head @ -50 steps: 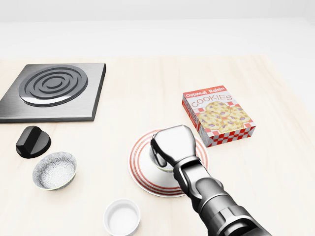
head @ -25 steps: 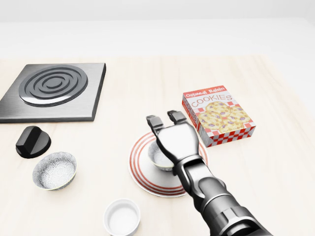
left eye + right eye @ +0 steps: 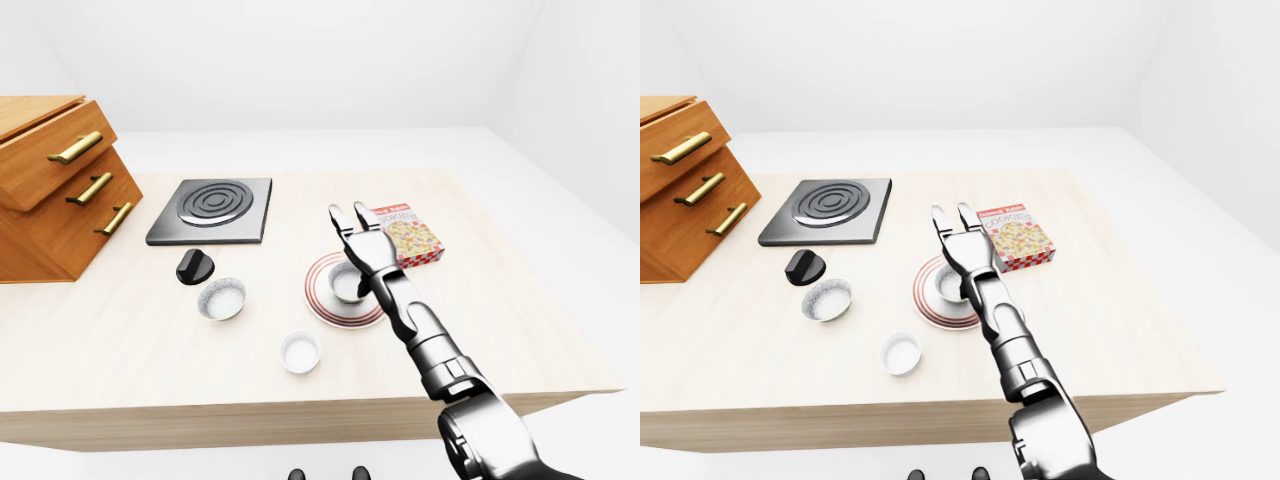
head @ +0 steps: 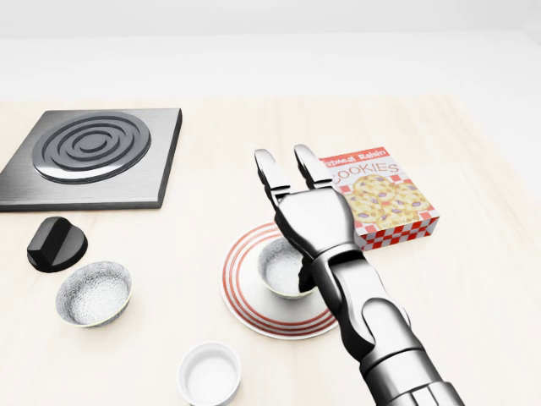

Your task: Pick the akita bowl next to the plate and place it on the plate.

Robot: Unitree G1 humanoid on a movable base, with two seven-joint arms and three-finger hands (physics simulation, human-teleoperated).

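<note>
The akita bowl, small with a grey speckled inside, sits upright in the middle of the red-ringed plate at the centre of the head view. My right hand hovers just above and past the bowl, fingers stretched open and pointing up the picture, holding nothing. Its forearm covers the plate's right part. My left hand does not show in any view.
A second speckled bowl and a plain white ramekin lie left and below the plate. A black knob-like object, a stove burner plate, a cookies box and a wooden drawer cabinet stand around.
My right hand, closed over the bowl a second ago, has opened and lifted away up the picture. The bowl stays on the plate, now uncovered.
</note>
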